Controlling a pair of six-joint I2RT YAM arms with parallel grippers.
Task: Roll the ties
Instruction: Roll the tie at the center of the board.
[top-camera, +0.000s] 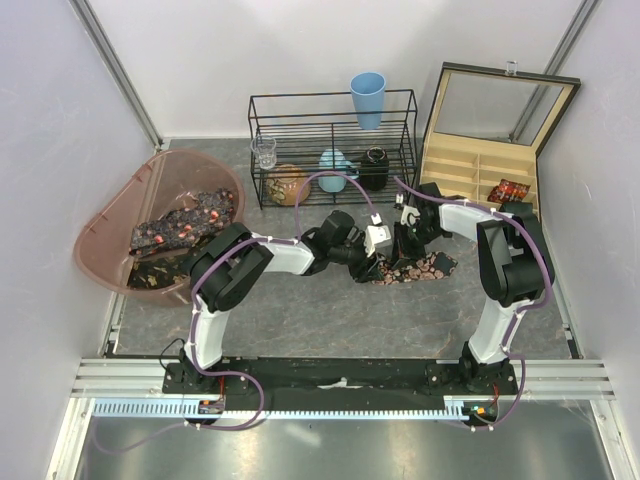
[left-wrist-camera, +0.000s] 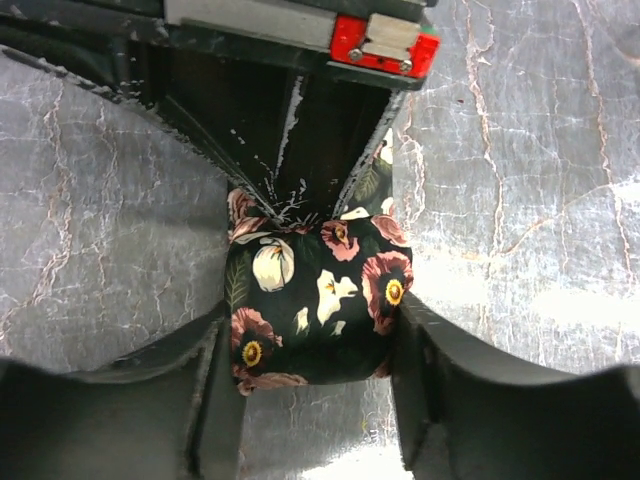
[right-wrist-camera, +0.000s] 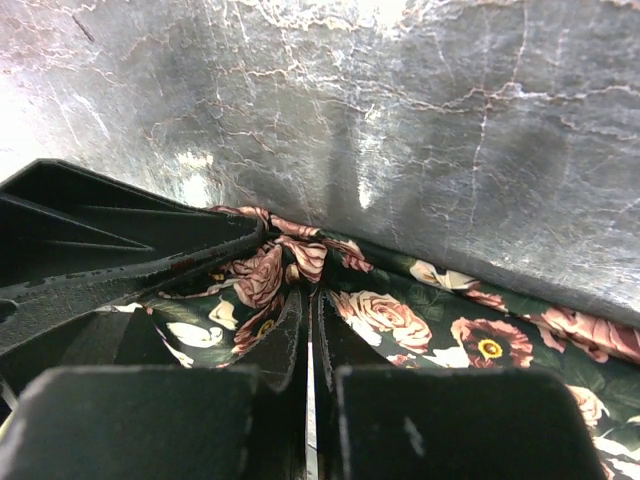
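Note:
A dark floral tie (top-camera: 418, 266) lies on the grey table at the middle, its near end wound into a coil (left-wrist-camera: 315, 300). My left gripper (top-camera: 366, 264) (left-wrist-camera: 312, 335) holds the coil between its fingers (left-wrist-camera: 420, 360), touching both sides. My right gripper (top-camera: 408, 240) (right-wrist-camera: 310, 300) is shut with its tips pinching the tie's fabric (right-wrist-camera: 400, 320) right beside the coil; its black fingers (left-wrist-camera: 300, 130) show above the coil in the left wrist view. More ties (top-camera: 185, 225) lie heaped in the tub. A rolled tie (top-camera: 508, 190) sits in the wooden box.
The pink-brown plastic tub (top-camera: 110, 215) stands at the left. A black wire rack (top-camera: 333, 145) at the back holds a glass, a ball, a teapot and a jar, with a blue cup (top-camera: 367, 98) on top. An open compartmented wooden box (top-camera: 470, 165) stands at the back right.

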